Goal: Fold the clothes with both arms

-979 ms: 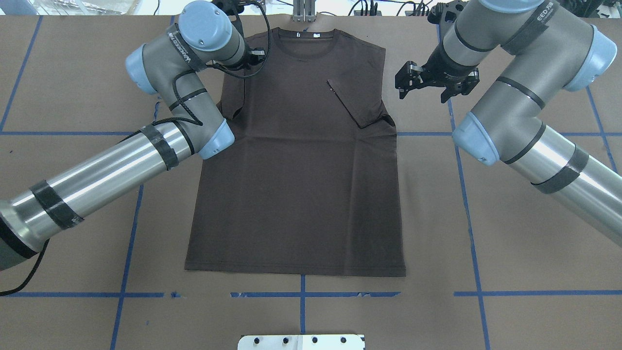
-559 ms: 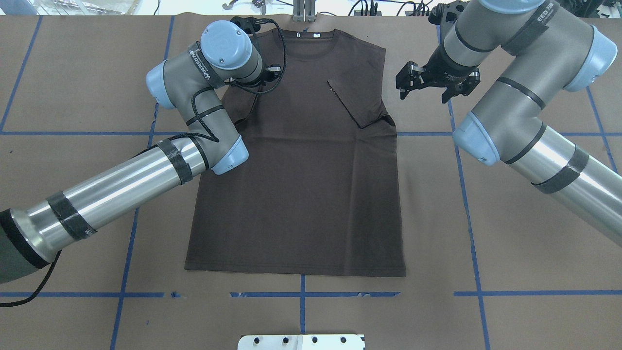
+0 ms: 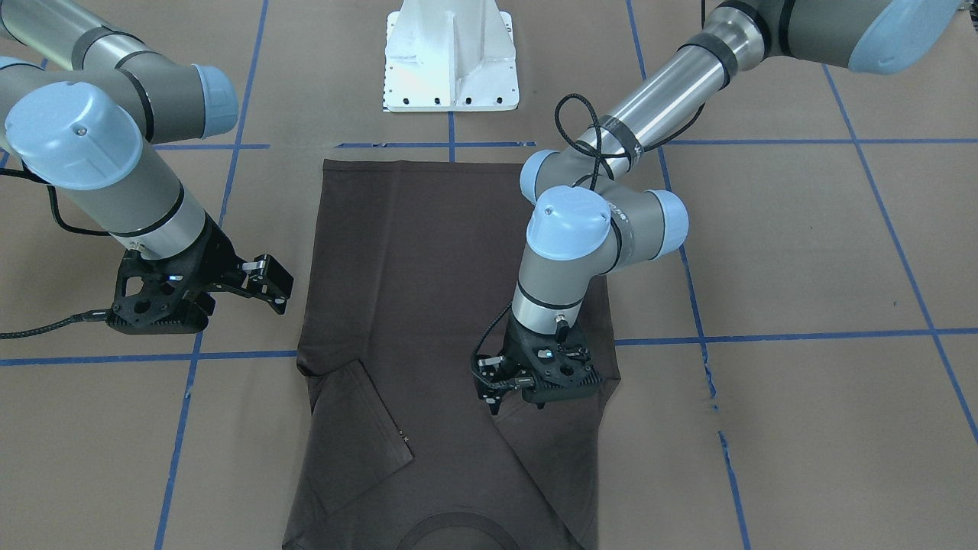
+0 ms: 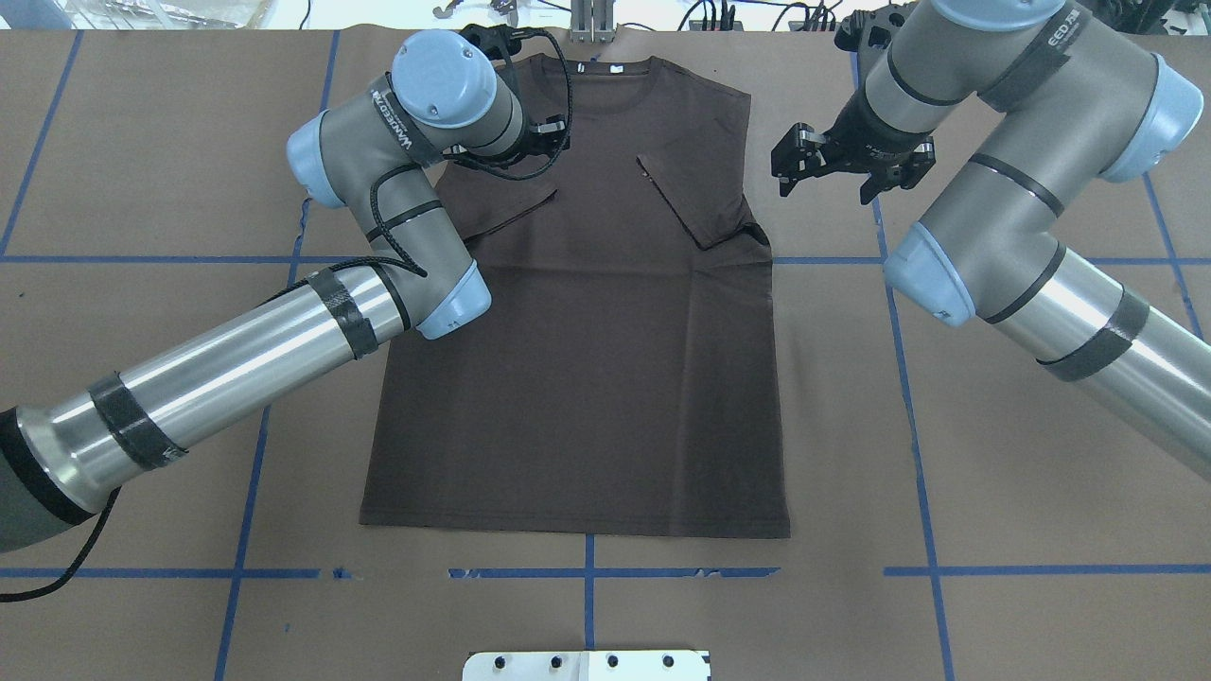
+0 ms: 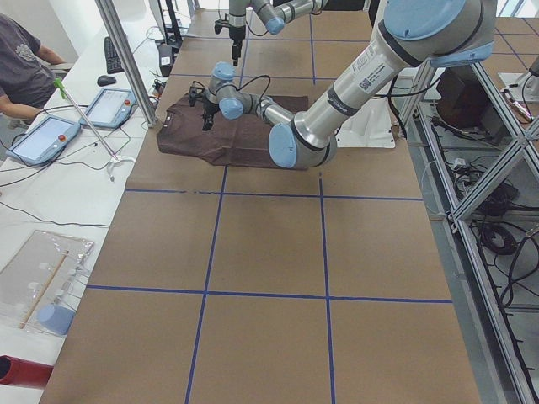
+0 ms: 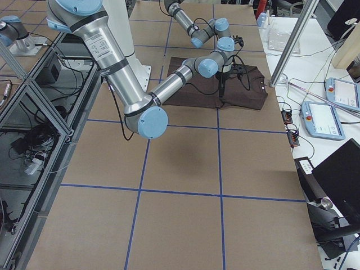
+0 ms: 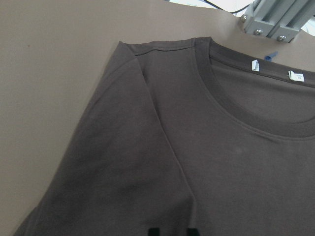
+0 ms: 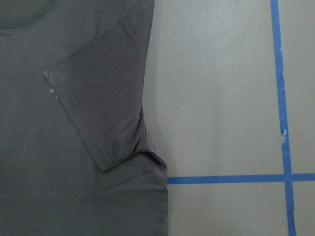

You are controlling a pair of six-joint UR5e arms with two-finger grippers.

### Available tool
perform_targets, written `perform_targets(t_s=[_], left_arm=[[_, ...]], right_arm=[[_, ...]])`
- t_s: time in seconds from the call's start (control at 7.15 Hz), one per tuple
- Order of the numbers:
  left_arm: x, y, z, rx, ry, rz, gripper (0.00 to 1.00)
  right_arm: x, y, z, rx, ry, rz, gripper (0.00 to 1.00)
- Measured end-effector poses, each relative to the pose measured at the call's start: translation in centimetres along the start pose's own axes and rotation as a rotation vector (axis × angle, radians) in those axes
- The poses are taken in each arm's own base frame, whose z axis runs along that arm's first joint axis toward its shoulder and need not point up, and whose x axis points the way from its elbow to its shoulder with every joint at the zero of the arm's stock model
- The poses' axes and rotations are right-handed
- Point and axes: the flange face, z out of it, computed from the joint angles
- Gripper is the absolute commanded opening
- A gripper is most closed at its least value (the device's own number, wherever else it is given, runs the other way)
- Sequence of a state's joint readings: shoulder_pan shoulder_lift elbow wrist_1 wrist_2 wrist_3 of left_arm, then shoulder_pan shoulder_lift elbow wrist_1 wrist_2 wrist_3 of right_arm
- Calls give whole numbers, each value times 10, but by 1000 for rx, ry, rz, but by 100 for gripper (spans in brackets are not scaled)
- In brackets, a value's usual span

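Observation:
The dark grey-brown T-shirt lies flat on the brown table, collar at the far edge; it also shows in the front view. Its right sleeve is folded inward onto the chest. My left gripper is low over the shirt's left chest, opening and clear of the left sleeve, which is drawn inward over the body. The left wrist view shows the shoulder and ribbed collar. My right gripper is open and empty, hovering over bare table beside the shirt's right edge.
The white pedestal base stands at the near table edge behind the shirt's hem. Blue tape lines cross the table. A metal post stands just past the collar. An operator and tablets sit at the side desk.
My left gripper has moved right, from the shirt's left shoulder edge onto the chest, dragging the left sleeve inward. The right arm has hardly moved.

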State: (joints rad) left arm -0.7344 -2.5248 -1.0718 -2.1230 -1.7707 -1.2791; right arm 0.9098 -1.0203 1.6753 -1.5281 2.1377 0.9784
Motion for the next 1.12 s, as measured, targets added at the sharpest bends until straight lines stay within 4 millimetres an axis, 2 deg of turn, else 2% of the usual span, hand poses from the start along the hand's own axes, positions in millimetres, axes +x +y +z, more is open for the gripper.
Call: perform_targets(t_s=[0.14, 0.28, 0.42, 0.56, 0.7, 0.84, 0.98, 1.12], left_arm=[[1, 9, -25, -39, 14, 4, 100], [-15, 23, -54, -74, 20, 21, 100], [-44, 41, -84, -106, 28, 73, 100], [-77, 59, -115, -120, 40, 140, 100], [-102, 72, -141, -120, 56, 183, 100], [-113, 79, -161, -113, 75, 206, 100], [-116, 82, -178, -101, 96, 218, 100], [-116, 82, -190, -92, 112, 224, 100]], right_arm=[[6, 23, 0, -7, -8, 18, 100], [16, 54, -2, -14, -13, 35, 100], [24, 92, 1, -23, -7, 53, 100], [25, 133, 15, -28, 6, 63, 100], [22, 176, 37, -19, 0, 71, 100], [25, 222, 63, -14, -27, 91, 100], [31, 262, 85, -18, -37, 106, 100], [32, 289, 101, -22, -32, 120, 100]])
